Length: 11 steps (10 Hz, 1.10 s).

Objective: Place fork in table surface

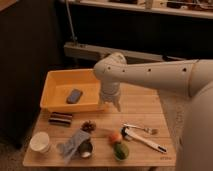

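- Carrying everything: the surface (pixel 145 112), pale plank slats, with clutter crowding along its front edge.
- Reaching in from the right-hand side as viewed: the white arm (pixel 160 75), bending down over the middle of the surface.
- Sitting at the back left corner of the surface: the yellow bin (pixel 60 106), holding one dark grey item.
- Hanging from the arm, pointing straight down: the claw (pixel 112 106), hovering just beside the bin's front right corner, over the surface and not over the bin. Standing released, fingers spread, gripping nothing.
- Lying near the front right corner of the surface: the white utensil (pixel 145 142), longer, black at both ends, slanting toward the front edge.
- Lying flat on the surface just behind that utensil and apart from it: the fork (pixel 139 128), slim and silvery, not held by anything.
- Judging the relation that matters: sitting toward the front right of the claw, near but well clear of the fingertips; running with its long axis roughly parallel to the front edge, tines seemingly pointing at the right-hand edge; calling for fingers straddling the thin handle across that axis. Risking a grab at the white utensil instead, being so close alongside.
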### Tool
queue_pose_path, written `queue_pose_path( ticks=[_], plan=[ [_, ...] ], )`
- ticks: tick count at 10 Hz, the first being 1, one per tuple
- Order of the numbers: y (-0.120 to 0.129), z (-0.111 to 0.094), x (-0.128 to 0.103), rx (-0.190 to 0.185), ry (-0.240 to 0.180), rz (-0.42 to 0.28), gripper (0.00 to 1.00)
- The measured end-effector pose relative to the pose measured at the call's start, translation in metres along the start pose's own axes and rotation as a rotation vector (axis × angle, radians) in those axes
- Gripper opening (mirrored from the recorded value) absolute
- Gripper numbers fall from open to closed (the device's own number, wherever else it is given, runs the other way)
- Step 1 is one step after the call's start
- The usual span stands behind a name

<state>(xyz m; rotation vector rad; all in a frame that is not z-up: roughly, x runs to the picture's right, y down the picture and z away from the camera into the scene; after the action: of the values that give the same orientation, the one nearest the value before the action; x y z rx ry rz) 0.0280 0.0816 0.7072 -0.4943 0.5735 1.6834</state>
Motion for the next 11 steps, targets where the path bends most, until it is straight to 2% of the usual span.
queue_pose_path(
  ticks=[2, 4, 5, 6, 9, 10, 11],
  plan=[
    [-0.028, -0.013, -0.002, -0.005, -0.046, 0.027, 0.65],
    [-0.073, -0.029, -0.008, -0.022, -0.097, 0.077, 0.65],
    [-0.086, -0.031, -0.010, -0.039, -0.103, 0.099, 0.65],
    [-0.112, -0.033, -0.014, -0.068, -0.107, 0.148, 0.65],
    [-0.159, -0.020, -0.020, -0.069, -0.084, 0.259, 0.65],
    [-0.177, -0.007, -0.020, -0.085, -0.083, 0.288, 0.65],
    [-0.188, 0.002, -0.020, -0.111, -0.092, 0.288, 0.65]
  ],
)
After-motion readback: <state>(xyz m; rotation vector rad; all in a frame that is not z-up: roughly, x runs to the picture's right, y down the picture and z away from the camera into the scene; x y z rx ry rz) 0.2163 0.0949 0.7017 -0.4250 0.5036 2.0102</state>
